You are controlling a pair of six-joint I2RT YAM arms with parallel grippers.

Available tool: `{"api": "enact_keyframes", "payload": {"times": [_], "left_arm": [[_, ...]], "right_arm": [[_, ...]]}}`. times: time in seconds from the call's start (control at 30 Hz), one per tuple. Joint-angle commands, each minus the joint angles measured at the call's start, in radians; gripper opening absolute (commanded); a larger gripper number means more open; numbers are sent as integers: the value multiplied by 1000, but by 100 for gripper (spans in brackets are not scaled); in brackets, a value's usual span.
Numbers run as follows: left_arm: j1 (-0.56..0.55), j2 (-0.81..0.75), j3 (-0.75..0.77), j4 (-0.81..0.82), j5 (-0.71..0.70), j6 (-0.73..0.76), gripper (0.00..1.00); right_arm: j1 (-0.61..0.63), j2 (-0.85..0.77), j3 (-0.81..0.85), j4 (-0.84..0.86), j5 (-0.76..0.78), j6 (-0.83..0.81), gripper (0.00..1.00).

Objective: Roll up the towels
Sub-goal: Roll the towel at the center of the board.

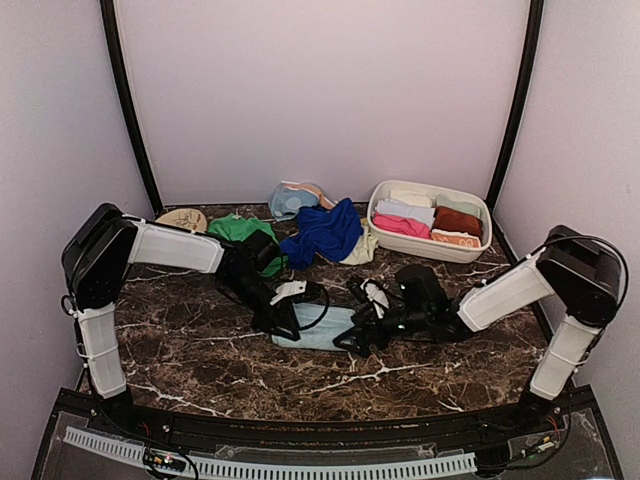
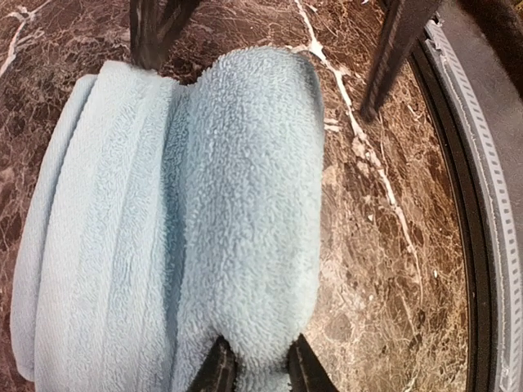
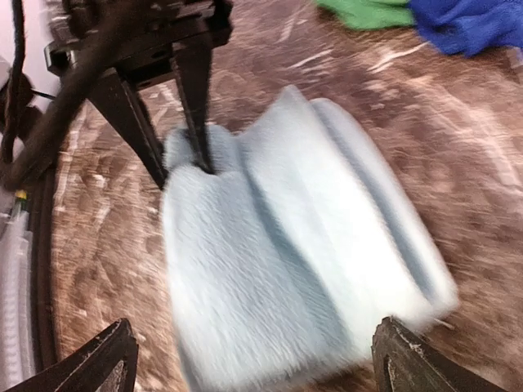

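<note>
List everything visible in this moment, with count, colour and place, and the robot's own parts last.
light blue towel: one, light blue, folded, table centre
royal blue towel: one, royal blue, crumpled, behind centre
green towel: one, green, left of the royal blue towel
pale towel: one, yellow-green, right of the royal blue towel
crumpled cloths: count unclear, light blue and pink, far back
basin: one, white, back right
rolled towels: at least four, white, pink, rust, orange-white, inside the basin
disc: one, tan, back left
table: one, dark marble
left claw: one, black, pinching the light blue towel's edge
right claw: one, black, open, at the opposite edge
</note>
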Motion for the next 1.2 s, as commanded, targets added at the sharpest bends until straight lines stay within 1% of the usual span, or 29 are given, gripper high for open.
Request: {"api": "enact_keyframes", "payload": {"times": [0.0, 0.13, 0.2, 0.23, 0.27, 0.3, 0.37, 0.4, 0.5, 0.57, 0.63, 0.77, 0.97, 1.07, 1.17], "left_arm": [[5, 75, -3, -223, 15, -9, 19], [4, 80, 9, -285, 31, 13, 18], [3, 81, 14, -322, 47, 25, 18], [3, 82, 19, -341, 66, 36, 18], [1, 82, 22, -358, 71, 38, 18], [1, 85, 23, -367, 69, 37, 18], [1, 96, 26, -376, 54, 33, 18], [1, 109, 31, -377, 47, 20, 18], [1, 156, 64, -368, -14, -42, 16], [1, 182, 89, -376, -21, -59, 16], [1, 202, 111, -382, -28, -71, 16], [2, 232, 155, -407, -40, -72, 18], [1, 263, 171, -419, -59, -77, 19], [2, 272, 175, -421, -62, -77, 20], [1, 275, 178, -425, -62, -73, 21]], "right_arm": [[23, -195, -97, 46, 339, -137, 100], [52, -347, -145, 62, 588, -197, 100], [48, -413, -173, 106, 777, -153, 100], [38, -440, -199, 134, 841, -110, 100], [29, -464, -218, 153, 827, -104, 100], [24, -480, -229, 151, 758, -127, 100], [32, -472, -210, 95, 627, -181, 100], [56, -460, -201, 62, 602, -232, 100], [207, -429, -230, 67, 702, -458, 99], [294, -399, -235, 66, 767, -552, 93], [373, -374, -229, 44, 760, -656, 87], [475, -292, -181, 60, 776, -788, 80], [495, -87, -43, 81, 741, -898, 63], [485, 11, 19, 104, 714, -938, 58], [454, 82, 66, 106, 682, -933, 53]]}}
